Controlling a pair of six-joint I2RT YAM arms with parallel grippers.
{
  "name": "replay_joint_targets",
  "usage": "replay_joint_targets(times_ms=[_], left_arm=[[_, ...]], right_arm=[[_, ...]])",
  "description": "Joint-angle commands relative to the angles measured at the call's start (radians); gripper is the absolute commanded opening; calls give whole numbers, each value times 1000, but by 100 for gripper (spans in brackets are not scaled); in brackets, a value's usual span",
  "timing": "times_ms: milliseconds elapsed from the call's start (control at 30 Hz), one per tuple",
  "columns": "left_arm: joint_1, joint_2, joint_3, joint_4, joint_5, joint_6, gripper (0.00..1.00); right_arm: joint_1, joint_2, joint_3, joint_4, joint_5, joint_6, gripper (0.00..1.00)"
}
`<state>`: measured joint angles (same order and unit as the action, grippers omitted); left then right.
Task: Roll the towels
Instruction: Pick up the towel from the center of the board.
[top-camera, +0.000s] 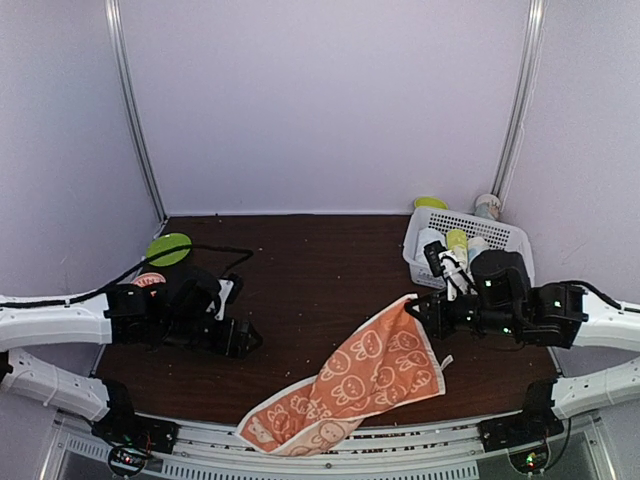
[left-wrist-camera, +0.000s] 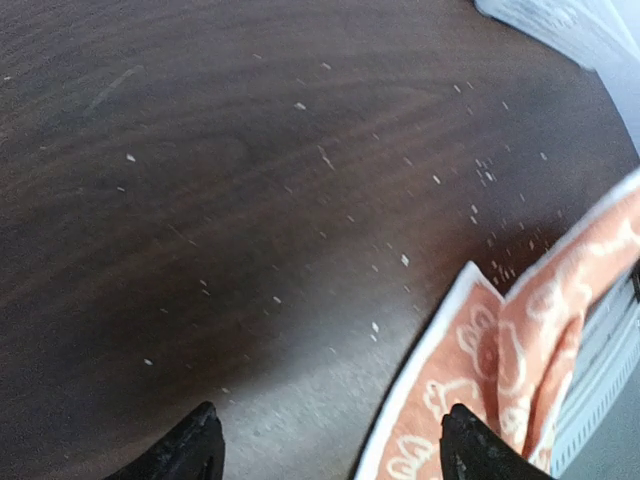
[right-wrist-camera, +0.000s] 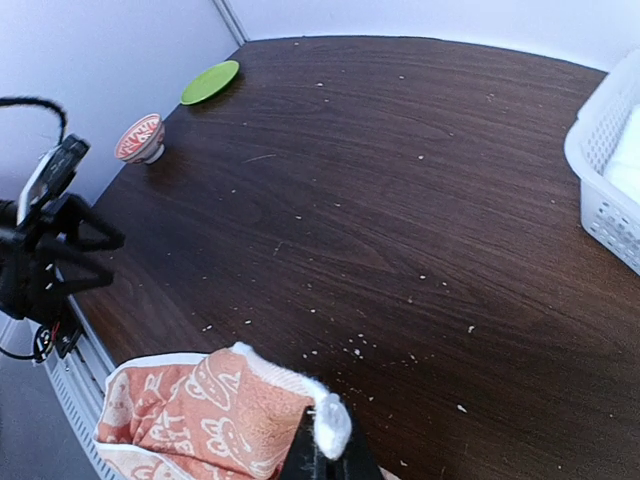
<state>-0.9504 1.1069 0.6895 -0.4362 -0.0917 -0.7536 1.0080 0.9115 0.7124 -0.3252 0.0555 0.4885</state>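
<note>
The orange towel (top-camera: 350, 385) with cream rabbit patterns lies spread at the front of the table, its near end hanging over the front edge. My right gripper (top-camera: 412, 308) is shut on its far right corner and holds that corner well up; the pinched corner shows in the right wrist view (right-wrist-camera: 330, 425) with the orange towel (right-wrist-camera: 195, 415) trailing left. My left gripper (top-camera: 245, 340) is open and empty, low over bare table left of the towel; the towel's edge (left-wrist-camera: 470, 390) lies by its right fingertip (left-wrist-camera: 470, 445). The light blue towel is out of view.
A white basket (top-camera: 500, 236) at the back right holds a white roll (top-camera: 431, 240) and a yellow-green roll (top-camera: 457, 241). A green plate (top-camera: 168, 248) and a small red-patterned bowl (right-wrist-camera: 140, 138) sit at the back left. White crumbs speckle the dark wood table (top-camera: 310, 270).
</note>
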Motion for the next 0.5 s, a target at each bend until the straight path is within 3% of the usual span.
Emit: replay_joint_targets(times_ms=[0, 267, 467], left_arm=[[-138, -39, -33, -83, -29, -59, 76], [-168, -70, -158, -86, 46, -229, 74], [-243, -87, -153, -181, 162, -278, 74]], right_arm=[[-7, -14, -55, -5, 130, 61, 0], [-4, -137, -192, 119, -83, 65, 0], [-4, -232, -200, 28, -58, 51, 0]])
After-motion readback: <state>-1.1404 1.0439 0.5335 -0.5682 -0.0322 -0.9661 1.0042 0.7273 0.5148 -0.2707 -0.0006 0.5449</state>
